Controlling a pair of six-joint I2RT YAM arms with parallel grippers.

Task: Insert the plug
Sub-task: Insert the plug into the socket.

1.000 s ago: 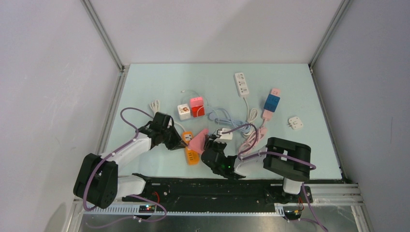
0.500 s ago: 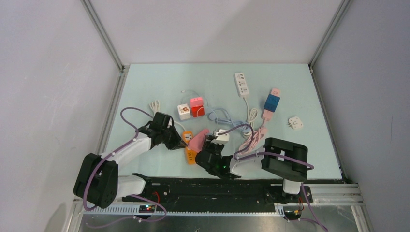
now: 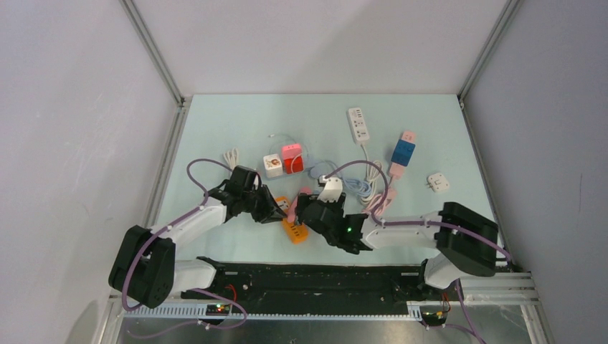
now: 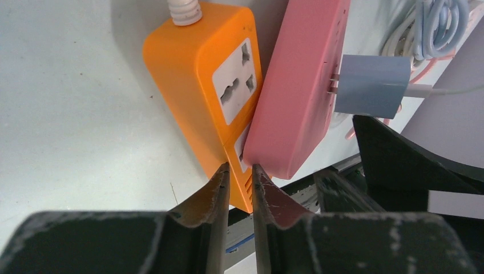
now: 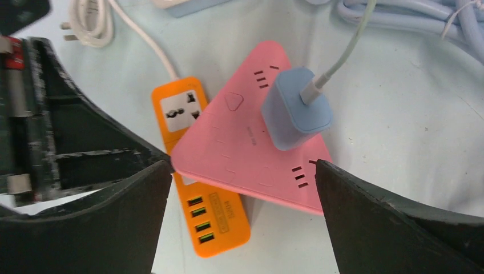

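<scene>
A pink triangular power strip point(image 5: 240, 142) lies tilted across an orange power strip point(image 5: 200, 188). A light-blue plug point(image 5: 294, 111) with a pale cable sits plugged into the pink strip's face. My right gripper point(image 5: 242, 171) hangs wide open above the pink strip, one finger past each side, touching nothing. My left gripper point(image 4: 240, 168) is at the pink strip's point(image 4: 302, 85) near corner, jaws only slightly apart. The orange strip's point(image 4: 200, 85) end shows past its tips. From above, both grippers point(image 3: 276, 210) point(image 3: 310, 213) meet over the orange strip point(image 3: 295, 229).
A tangle of blue, white and pink cables point(image 3: 358, 186) lies behind the strips. Farther back are red and white cube adapters point(image 3: 283, 161), a white power strip point(image 3: 358, 125), a blue-and-pink strip point(image 3: 403, 153) and a white adapter point(image 3: 438, 182). A coiled white cord point(image 3: 229, 156) lies left.
My right gripper has opened wide and reached further over the pink strip. The left jaws have parted a little. The pink strip now lies lower, under the right gripper.
</scene>
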